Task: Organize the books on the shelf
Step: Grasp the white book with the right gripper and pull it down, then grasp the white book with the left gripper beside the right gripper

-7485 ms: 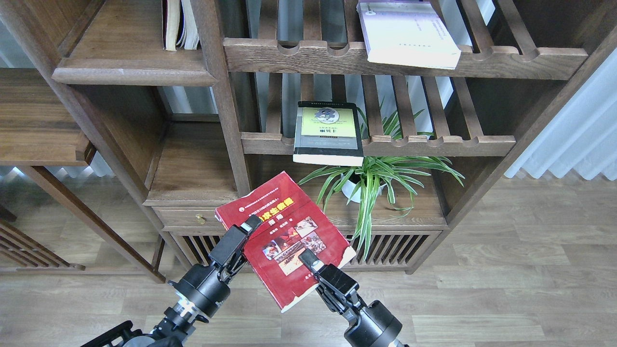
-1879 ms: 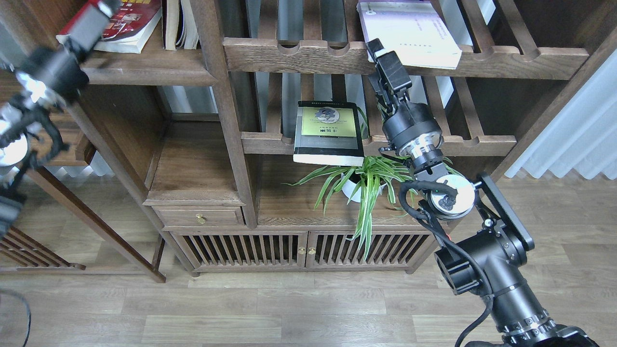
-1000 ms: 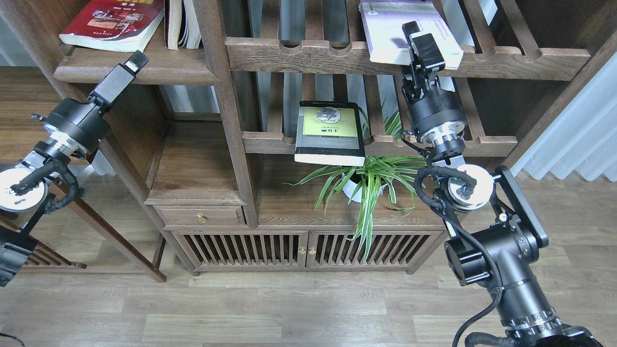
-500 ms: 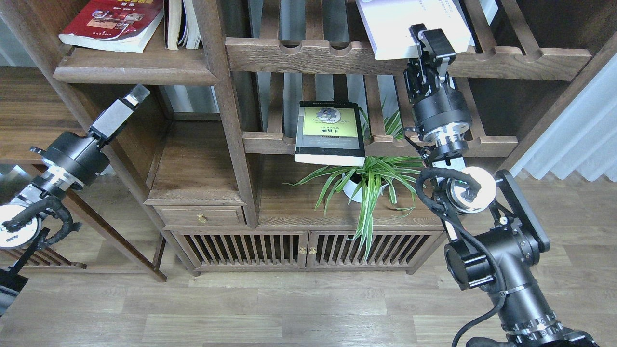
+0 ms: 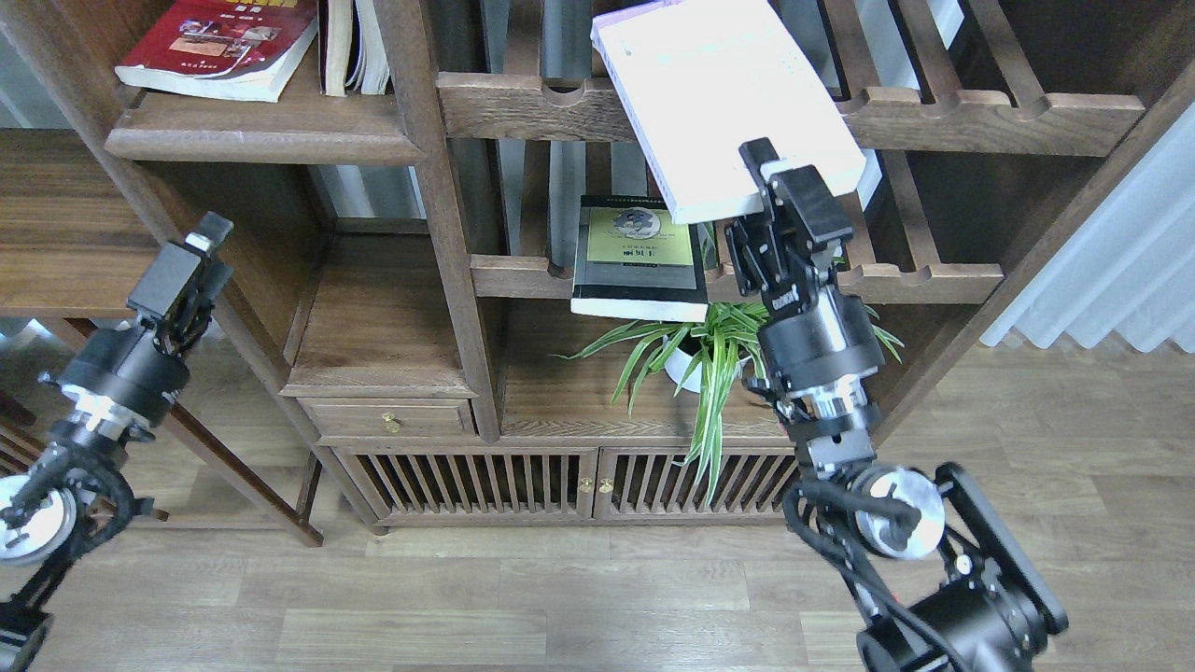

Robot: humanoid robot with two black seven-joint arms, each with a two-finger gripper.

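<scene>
The red book lies flat on the solid dark-brown shelf at the upper left. My right gripper is shut on the near edge of the white-lavender book and holds it tilted in front of the upper slatted rack. The black-grey book with the yellow-green panel lies on the lower slatted rack, overhanging its front rail. My left gripper is low at the left, away from the shelf and holding nothing; its fingers cannot be told apart.
Upright pale books stand at the right end of the solid shelf. A spider plant in a white pot stands under the lower rack. A shelf post separates the bays. A cabinet with slatted doors sits below.
My right gripper took hold of the white-lavender book and pulled it off the upper rack toward me and to the left. My left arm moved away from the solid shelf.
</scene>
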